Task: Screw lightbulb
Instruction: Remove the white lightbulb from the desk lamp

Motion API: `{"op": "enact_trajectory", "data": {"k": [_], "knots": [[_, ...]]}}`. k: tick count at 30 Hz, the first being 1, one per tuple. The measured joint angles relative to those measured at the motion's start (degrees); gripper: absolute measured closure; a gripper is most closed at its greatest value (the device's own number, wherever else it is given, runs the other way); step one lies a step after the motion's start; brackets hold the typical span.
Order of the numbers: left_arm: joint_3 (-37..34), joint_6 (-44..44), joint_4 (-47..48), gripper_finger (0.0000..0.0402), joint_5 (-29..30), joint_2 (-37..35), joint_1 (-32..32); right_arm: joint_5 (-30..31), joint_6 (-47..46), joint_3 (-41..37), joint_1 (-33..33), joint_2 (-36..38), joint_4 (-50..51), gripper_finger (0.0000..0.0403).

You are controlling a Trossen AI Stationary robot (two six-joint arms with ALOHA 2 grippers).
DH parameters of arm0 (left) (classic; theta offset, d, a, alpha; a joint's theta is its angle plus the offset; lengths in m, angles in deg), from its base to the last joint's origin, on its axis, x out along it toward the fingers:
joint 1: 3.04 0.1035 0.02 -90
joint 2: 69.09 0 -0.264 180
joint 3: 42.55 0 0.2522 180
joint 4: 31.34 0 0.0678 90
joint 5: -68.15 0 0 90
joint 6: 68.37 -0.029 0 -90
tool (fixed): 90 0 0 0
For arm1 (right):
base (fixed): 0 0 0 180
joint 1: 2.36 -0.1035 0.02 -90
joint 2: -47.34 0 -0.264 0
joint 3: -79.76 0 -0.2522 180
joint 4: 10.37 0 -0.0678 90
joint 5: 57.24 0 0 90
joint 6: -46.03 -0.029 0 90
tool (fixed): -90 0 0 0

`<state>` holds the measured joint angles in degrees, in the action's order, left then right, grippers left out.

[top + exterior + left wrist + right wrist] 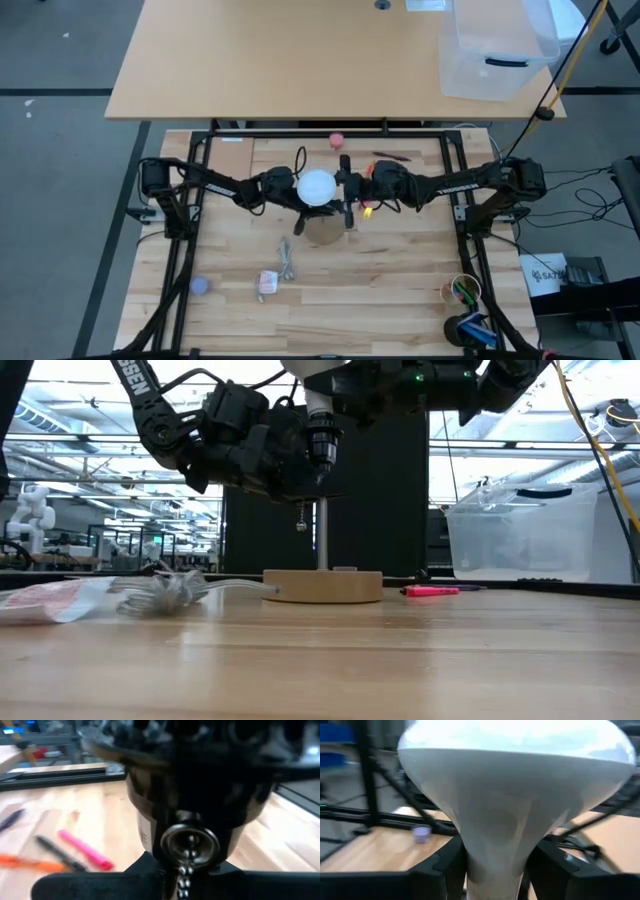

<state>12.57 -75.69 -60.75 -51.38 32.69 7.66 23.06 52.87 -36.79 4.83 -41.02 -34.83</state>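
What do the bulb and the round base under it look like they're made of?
Bulb: probably frosted glass or plastic, smooth, matte white and evenly opaque. Its screw end looks like ridged silvery metal. Base: apparently unfinished light wood, pale tan and dull.

Wooden bench (400, 290) carries a round wooden disc (323, 586) with an upright post, standing near its middle. A pink ball (337, 139) lies at the far edge. A pink marker (432, 591) lies just beside the disc. A crumpled red-and-white wrapper (267, 283) and a pale bundle of cord (288, 258) lie toward the near side. A small lavender cylinder (200, 286) sits near the left rail. A cup of pens (464, 291) stands at the near right corner. A clear plastic bin (497, 50) rests on the adjoining table
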Motion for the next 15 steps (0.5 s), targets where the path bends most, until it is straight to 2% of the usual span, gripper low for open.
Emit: {"op": "enact_trajectory", "data": {"k": [6, 15], "knots": [[0.0, -1.2, 0.2, 0.0374, -7.3, 0.1, 0.0, -12.1, -1.4, 0.0, 2.3, -0.1, -0.3, 0.0232], [0.1, -1.7, 0.6, 0.0374, -10.1, 0.1, 0.0, -19.5, -3.2, 0.0, 3.7, -0.3, -1.8, 0.0232]]}}
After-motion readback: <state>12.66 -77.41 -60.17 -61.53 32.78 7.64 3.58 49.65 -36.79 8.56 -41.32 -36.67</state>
